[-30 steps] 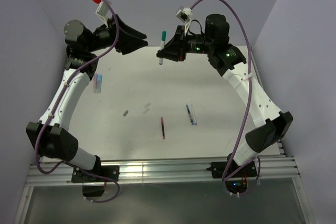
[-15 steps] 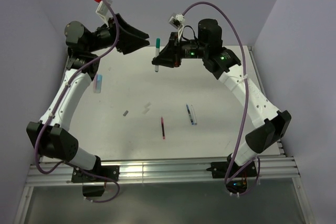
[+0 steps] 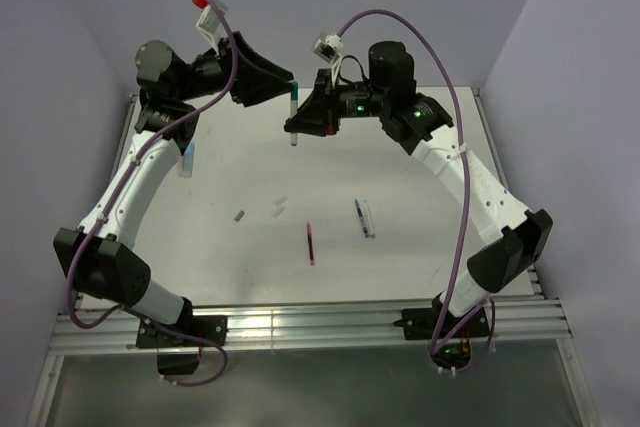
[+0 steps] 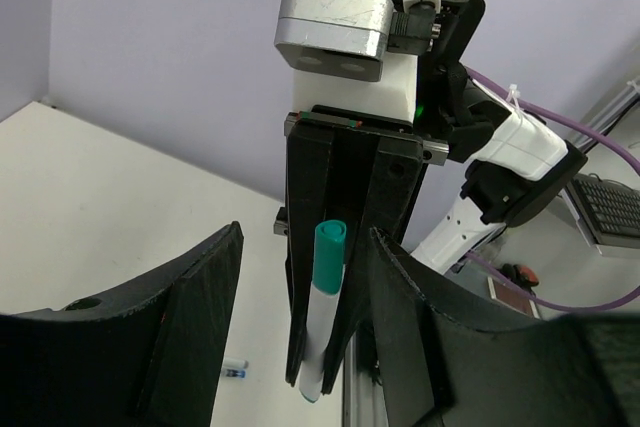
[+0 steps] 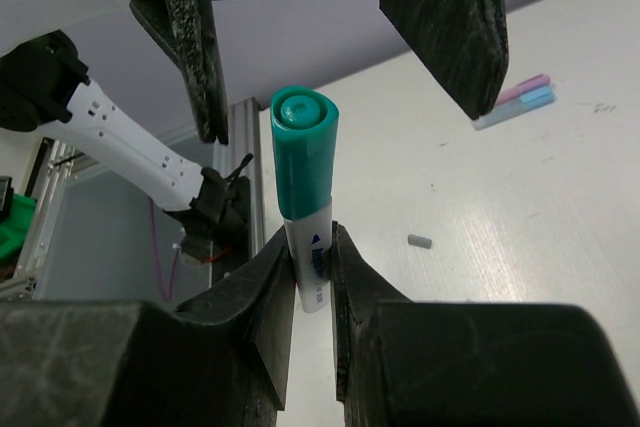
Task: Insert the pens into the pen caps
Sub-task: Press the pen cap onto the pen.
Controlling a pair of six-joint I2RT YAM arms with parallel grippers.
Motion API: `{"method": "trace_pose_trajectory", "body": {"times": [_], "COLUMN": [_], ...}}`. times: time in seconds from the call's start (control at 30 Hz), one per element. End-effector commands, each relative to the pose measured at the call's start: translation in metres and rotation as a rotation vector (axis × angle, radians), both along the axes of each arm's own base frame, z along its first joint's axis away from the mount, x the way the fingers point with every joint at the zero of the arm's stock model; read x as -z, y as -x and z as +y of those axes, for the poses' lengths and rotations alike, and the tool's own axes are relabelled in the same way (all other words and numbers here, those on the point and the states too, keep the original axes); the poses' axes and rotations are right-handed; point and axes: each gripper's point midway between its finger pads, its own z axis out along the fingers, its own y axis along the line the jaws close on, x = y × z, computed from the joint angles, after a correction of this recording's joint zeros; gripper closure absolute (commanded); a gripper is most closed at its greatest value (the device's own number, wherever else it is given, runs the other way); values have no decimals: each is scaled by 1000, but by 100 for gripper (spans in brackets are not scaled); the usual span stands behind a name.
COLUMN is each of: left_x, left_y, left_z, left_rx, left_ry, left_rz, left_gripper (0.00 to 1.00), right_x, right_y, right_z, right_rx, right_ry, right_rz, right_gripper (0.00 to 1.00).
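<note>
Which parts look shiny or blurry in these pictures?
Top external view: glare streaks the metal rail at the near edge. Right wrist view: the teal-capped pen is sharp; the pink and blue pieces behind look soft. Left wrist view: the left gripper's fingers are dark silhouettes.

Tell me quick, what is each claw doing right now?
Left gripper: open, holding nothing.
Right gripper: shut on the white plastic pen with teal cap.

White plastic pen (image 4: pixel 318 347) with teal cap (image 4: pixel 329 252), near upright, cap uppermost, sits between the left gripper's (image 4: pixel 305 237) spread jaws, touching neither. Pen pinched by black jaws of the right gripper (image 4: pixel 316 379).
</note>
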Motion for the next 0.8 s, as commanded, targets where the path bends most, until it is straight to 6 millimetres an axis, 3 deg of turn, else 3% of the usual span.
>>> {"method": "trace_pose_trajectory", "body": {"times": [0.0, 0.47, 0.77], "left_x": [-6, -8, -12], "left_y": [8, 16, 18], "left_z": [-5, -13, -14], "left_rx": [27, 66, 78], "left_ry": [-13, -15, -6], "left_rz": [-52, -54, -59], "left_gripper": [42, 49, 64], "right_x": [-9, -2, 0], "right_y": [10, 13, 13], "right_z": [-2, 0, 0], "right_rx": [-11, -20, -22], "right_ry": [-11, 7, 14], "right_rz": [-34, -22, -22], "right_gripper": [100, 100, 100]}}
